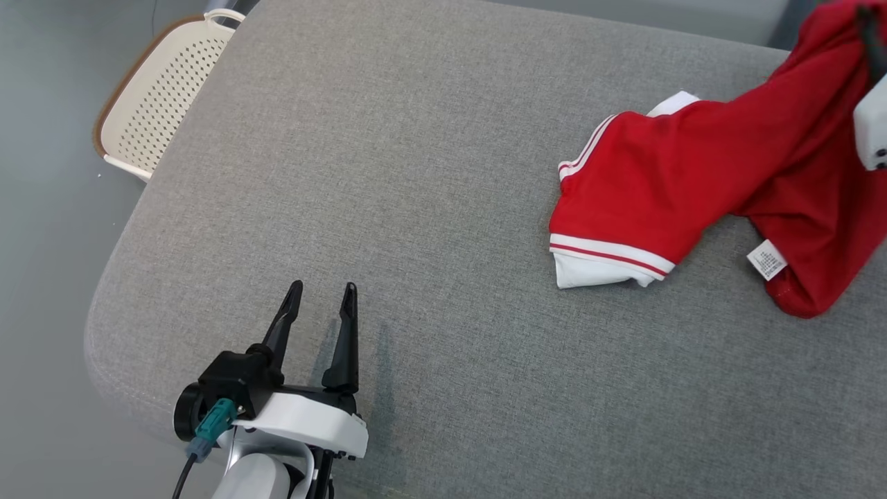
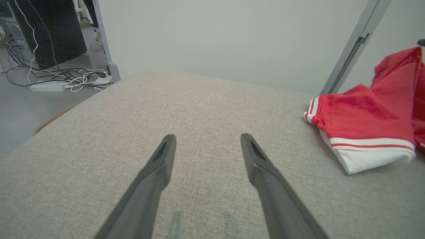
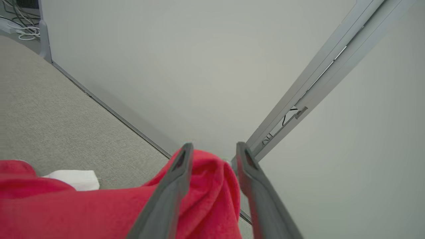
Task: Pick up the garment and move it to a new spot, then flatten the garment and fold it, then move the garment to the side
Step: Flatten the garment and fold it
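Garment is a red shirt with white-and-red striped trim. It's over on the right side of the grey fabric surface, which is easily the biggest thing around, running near to far with rounded corners. Part of the shirt lies crumpled on the grey. The rest slopes up off it toward the far right, where the right gripper is opening around it: a bunched red fold is loose between its two dark fingers, lifted clear of the surface. One sleeve with a white cuff lies flat at the near left end of the heap.

Off the far left corner there's a cream perforated basket with a brown rim, just beside the edge. The left wrist view also catches a black computer tower and a tangle of cables on the floor past that side.

The left gripper hangs at the near left, fingers spread with nothing between them, pointing out over bare grey fabric, well apart from the shirt.

Smallest bit: a white care label pokes out at the near right of the red heap.
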